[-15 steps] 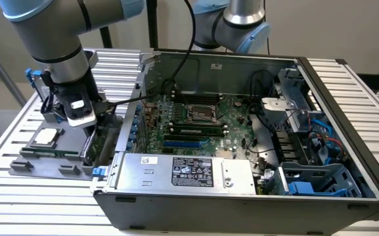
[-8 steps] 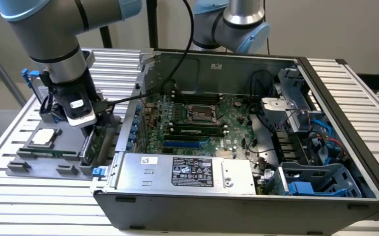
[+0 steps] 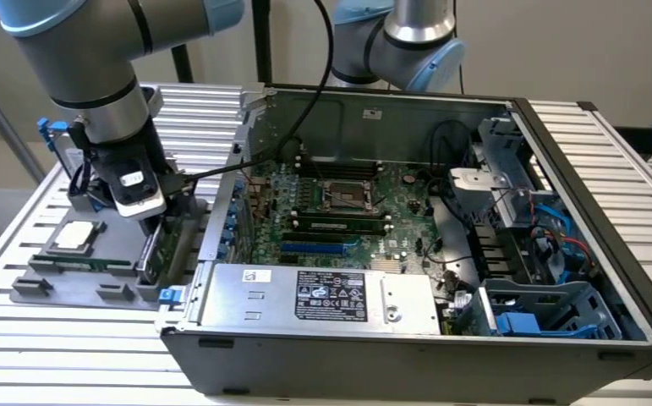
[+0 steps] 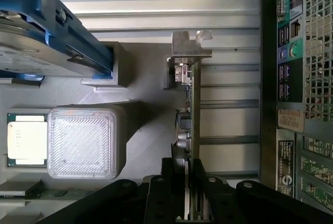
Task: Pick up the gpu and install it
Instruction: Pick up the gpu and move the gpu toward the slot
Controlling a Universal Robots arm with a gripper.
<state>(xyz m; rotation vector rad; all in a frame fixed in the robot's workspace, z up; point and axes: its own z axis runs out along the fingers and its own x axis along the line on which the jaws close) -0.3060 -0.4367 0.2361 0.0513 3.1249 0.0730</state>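
While gpu stands on edge in grey holder on desk, beside computer case, your end effector looks clamped across end away from bracket. Pick-up step, card not yet lifted. Lift calls for straight pull, bracket clearing holder.

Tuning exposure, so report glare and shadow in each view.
Exterior view: light washes the slatted table pale, while the computer case interior is dimmer. Wrist view: the table glares bright beyond the gpu; the claw is dark.
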